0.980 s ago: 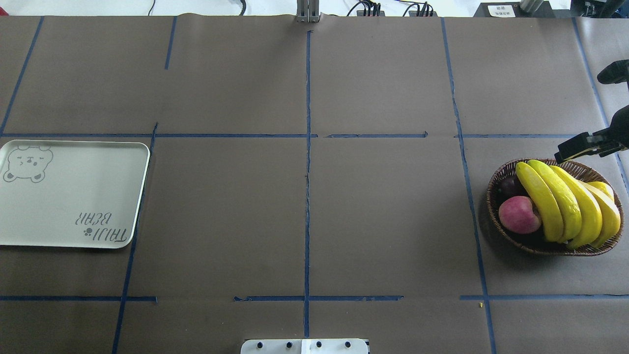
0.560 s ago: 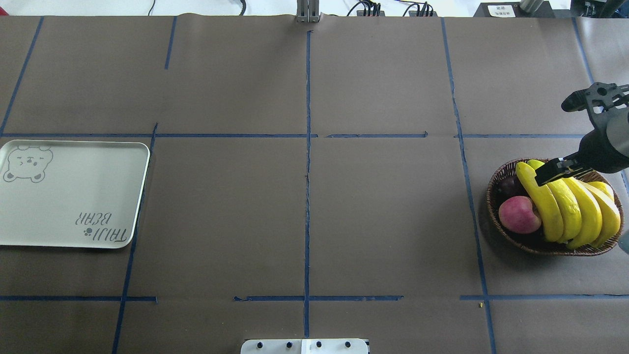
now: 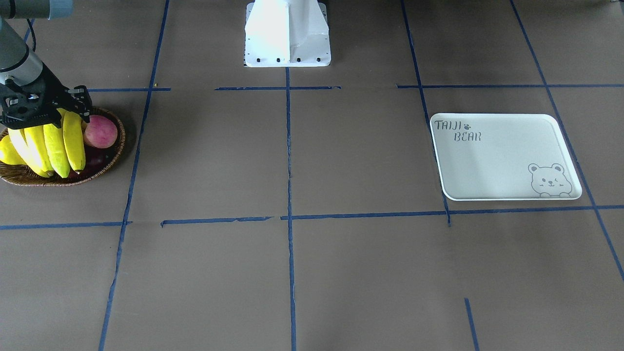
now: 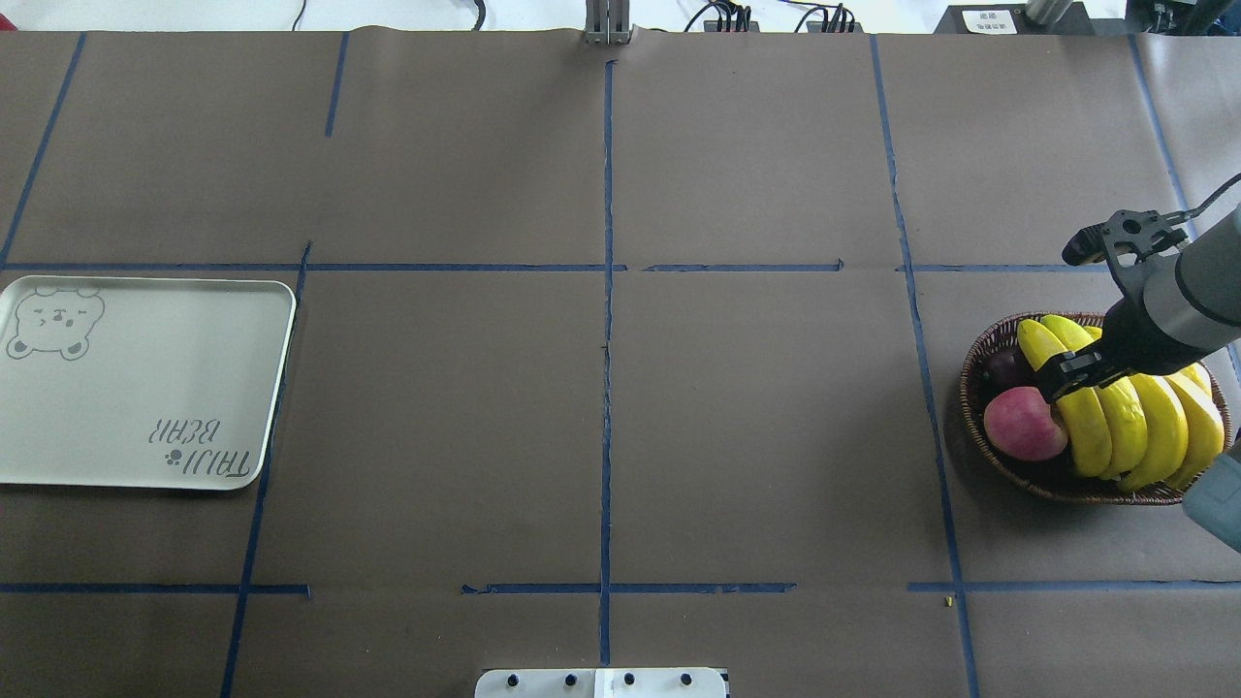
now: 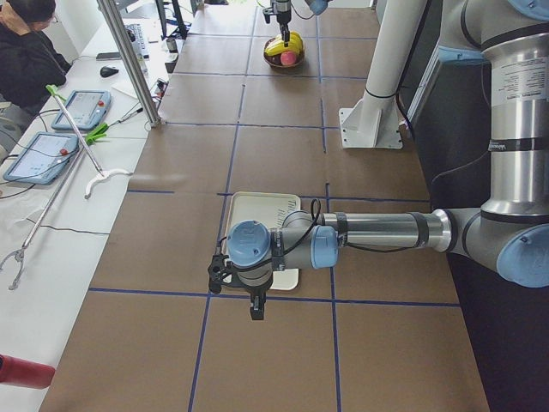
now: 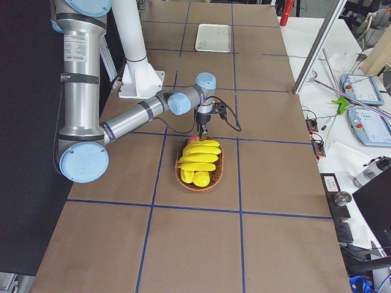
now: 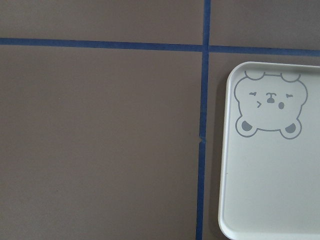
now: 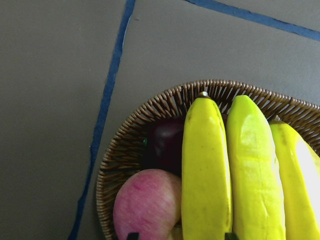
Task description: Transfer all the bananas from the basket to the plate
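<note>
Bananas: all four [image 4: 1125,417] lie side by side in the basket [image 4: 970,388] at the right end of the worktop [image 4: 756,417]; none is on the plate [image 4: 145,388] yet
Long axis: each runs away from the robot, across the basket
Right end effector [image 4: 1065,376]: parted and empty, directly above the banana [image 8: 206,170] beside the red apple [image 4: 1018,424], its tips straddling that banana's width
Left end effector [image 5: 255,302]: by the plate, well apart from the basket; open or closed, cannot tell
Nearer arm: right
Coming move: likely a straight descent; the apple-side tip sits over the apple and may touch it
</note>
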Robot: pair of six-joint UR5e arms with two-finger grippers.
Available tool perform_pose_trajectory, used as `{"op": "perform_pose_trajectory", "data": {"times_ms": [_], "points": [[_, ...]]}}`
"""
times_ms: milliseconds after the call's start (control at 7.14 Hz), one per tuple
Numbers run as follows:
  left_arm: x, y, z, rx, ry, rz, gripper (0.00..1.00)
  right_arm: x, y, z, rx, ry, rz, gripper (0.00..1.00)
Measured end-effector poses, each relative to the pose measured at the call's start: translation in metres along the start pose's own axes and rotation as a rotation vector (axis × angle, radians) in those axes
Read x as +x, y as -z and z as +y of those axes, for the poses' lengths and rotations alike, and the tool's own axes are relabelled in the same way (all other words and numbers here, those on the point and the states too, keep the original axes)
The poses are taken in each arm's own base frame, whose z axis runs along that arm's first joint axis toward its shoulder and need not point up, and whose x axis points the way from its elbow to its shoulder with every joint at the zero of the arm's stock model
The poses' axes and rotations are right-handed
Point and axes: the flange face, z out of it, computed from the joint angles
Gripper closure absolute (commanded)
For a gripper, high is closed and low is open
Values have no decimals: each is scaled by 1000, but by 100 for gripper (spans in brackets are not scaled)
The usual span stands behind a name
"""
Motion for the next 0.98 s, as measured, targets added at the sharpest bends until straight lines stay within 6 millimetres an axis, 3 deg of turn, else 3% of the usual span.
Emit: {"op": "perform_pose_trajectory", "data": {"times_ms": [420,980], "points": [[2,2,0,3,0,2,0,5,-15,7,-20,11,44,39],[3,2,-2,5,-1,4,0,8,-23,8,-31,9,58,48]]}}
